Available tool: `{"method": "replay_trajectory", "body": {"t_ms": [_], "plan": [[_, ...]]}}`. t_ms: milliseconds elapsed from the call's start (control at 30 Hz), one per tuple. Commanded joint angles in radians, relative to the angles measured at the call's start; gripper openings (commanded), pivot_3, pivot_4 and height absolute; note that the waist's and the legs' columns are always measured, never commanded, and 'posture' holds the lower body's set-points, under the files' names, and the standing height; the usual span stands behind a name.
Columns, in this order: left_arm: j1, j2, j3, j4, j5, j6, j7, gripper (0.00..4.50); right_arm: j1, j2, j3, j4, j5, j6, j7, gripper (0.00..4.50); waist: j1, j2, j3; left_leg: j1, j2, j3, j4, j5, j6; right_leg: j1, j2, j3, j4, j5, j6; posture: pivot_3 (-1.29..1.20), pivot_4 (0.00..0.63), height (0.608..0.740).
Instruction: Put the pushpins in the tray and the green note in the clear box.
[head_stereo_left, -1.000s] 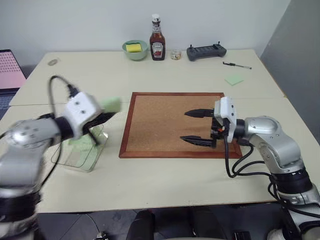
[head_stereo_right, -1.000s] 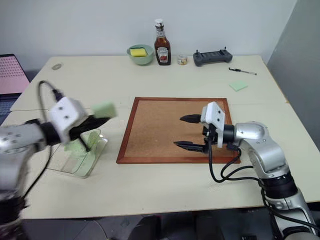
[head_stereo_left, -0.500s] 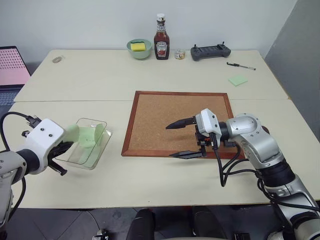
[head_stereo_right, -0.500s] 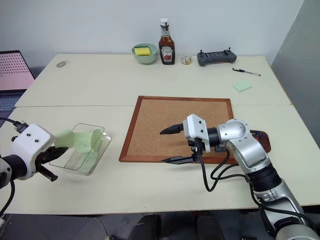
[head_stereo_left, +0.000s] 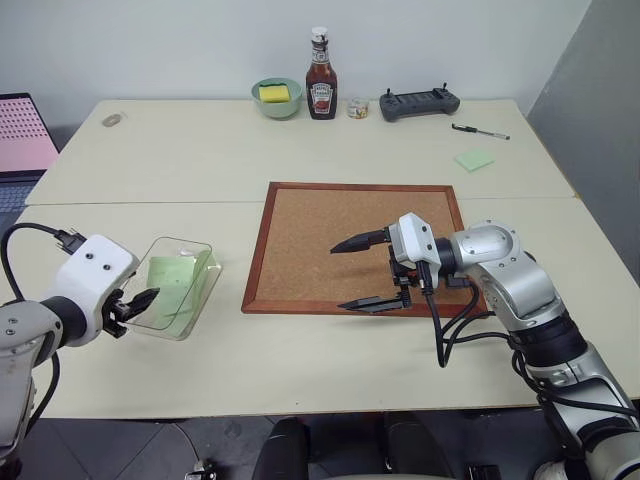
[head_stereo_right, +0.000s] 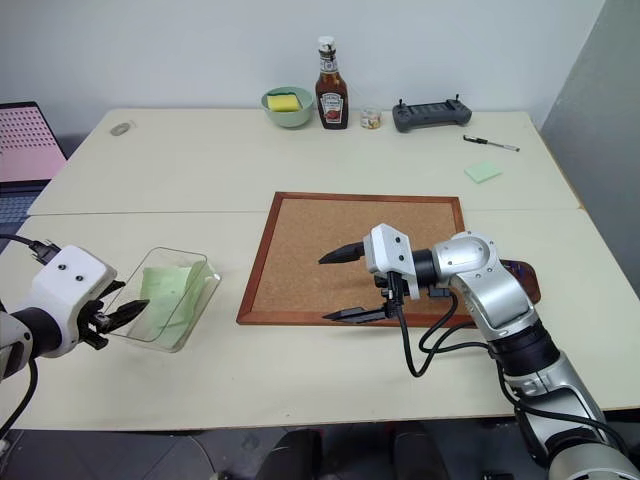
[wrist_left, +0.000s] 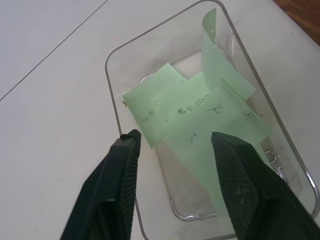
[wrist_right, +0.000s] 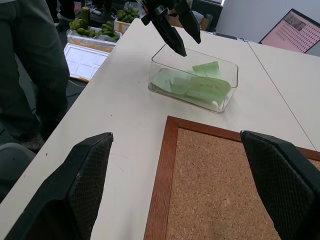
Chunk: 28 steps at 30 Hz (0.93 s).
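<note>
The green note (wrist_left: 200, 120) lies flat in the clear box (head_stereo_left: 207, 287) at the left of the table, overlapping other pale green papers. My left gripper (head_stereo_left: 138, 301) hovers just over the box's near end, open, with nothing between its black fingers (wrist_left: 125, 160). My right gripper (head_stereo_left: 362, 272) stands wide open above the near right part of the corkboard (head_stereo_left: 320, 230), holding nothing. The dark maroon tray (head_stereo_right: 520, 272) peeks out behind my right forearm. I cannot make out the pushpins.
At the back stand a ketchup bottle (head_stereo_left: 321, 90), a green bowl (head_stereo_left: 275, 100) with a yellow sponge, a black controller (head_stereo_left: 418, 102) and a pen (head_stereo_left: 480, 131). Another green note (head_stereo_left: 473, 160) lies far right. A laptop (head_stereo_left: 25, 135) sits far left. A person (wrist_right: 30, 75) stands at the near side of the table.
My left gripper swung down and left to the clear box with the green note and opened; the note now lies in the box. The right gripper barely shifted. The camera moved.
</note>
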Motion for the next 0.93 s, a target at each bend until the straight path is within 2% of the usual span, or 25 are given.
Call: {"method": "replay_trajectory", "body": {"t_ms": [33,133,200,400,533,633,767,933], "plan": [[-0.108,-0.004,0.033,-0.024,-0.003,-0.088,0.057,3.39,-0.013,0.0,-0.024,-0.032,0.015,0.022,-0.015,4.31,0.001,0.0,0.0,0.0,0.0,0.0,0.0,0.0,0.0,0.0,0.0,0.0,0.0,0.0,0.0,0.0,0.15,0.74],[-0.264,-0.097,0.021,-0.002,-0.048,-0.139,0.131,3.5,0.01,-0.003,-0.06,-0.055,0.037,0.062,-0.058,4.31,0.015,-0.001,0.0,0.0,-0.001,-0.001,0.001,0.0,0.0,0.0,-0.001,-0.001,0.0,0.0,0.0,0.0,0.15,0.74],[-0.307,-0.155,-0.021,-0.002,-0.053,-0.182,0.161,3.5,0.033,-0.009,-0.091,-0.075,0.046,0.09,-0.098,4.31,0.02,-0.001,-0.001,-0.001,-0.001,0.0,0.001,0.0,0.0,0.001,-0.001,0.0,0.0,0.0,0.0,0.0,0.15,0.74],[-0.297,-0.353,-0.215,-0.038,-0.02,-0.282,0.276,3.5,0.162,-0.028,-0.212,-0.145,0.058,0.165,-0.255,4.31,0.023,-0.001,-0.001,-0.002,-0.002,0.001,0.001,0.0,0.0,-0.001,-0.002,0.0,0.0,0.0,0.0,0.0,0.15,0.74],[-0.265,-0.512,-0.326,0.005,-0.04,-0.361,0.325,3.5,0.269,0.021,-0.333,-0.146,0.058,0.241,-0.464,4.31,0.023,-0.001,-0.001,-0.002,-0.001,0.001,0.002,0.0,0.0,0.0,-0.002,0.001,0.0,0.0,-0.001,0.0,0.15,0.74],[-0.238,-0.564,-0.356,0.069,-0.036,-0.436,0.322,3.5,0.332,0.054,-0.362,-0.162,0.066,0.256,-0.533,4.31,0.02,-0.001,-0.001,-0.001,-0.001,0.001,0.002,0.0,0.0,0.0,-0.001,0.001,0.001,0.001,-0.001,0.0,0.15,0.74],[-0.235,-0.574,-0.391,0.141,-0.034,-0.508,0.298,3.5,0.402,0.05,-0.338,-0.143,0.004,0.132,-0.534,4.31,0.018,-0.001,-0.001,0.0,0.0,0.002,0.001,0.0,0.0,0.0,0.0,0.002,0.001,0.001,-0.001,0.0,0.15,0.74],[-0.246,-0.572,-0.414,0.204,-0.052,-0.587,0.257,3.5,0.422,0.037,-0.318,-0.09,-0.051,0.011,-0.518,4.31,0.018,-0.001,-0.001,0.0,-0.001,0.002,0.002,0.0,0.0,0.0,-0.001,0.002,0.001,0.001,-0.001,0.0,0.15,0.74]]}}
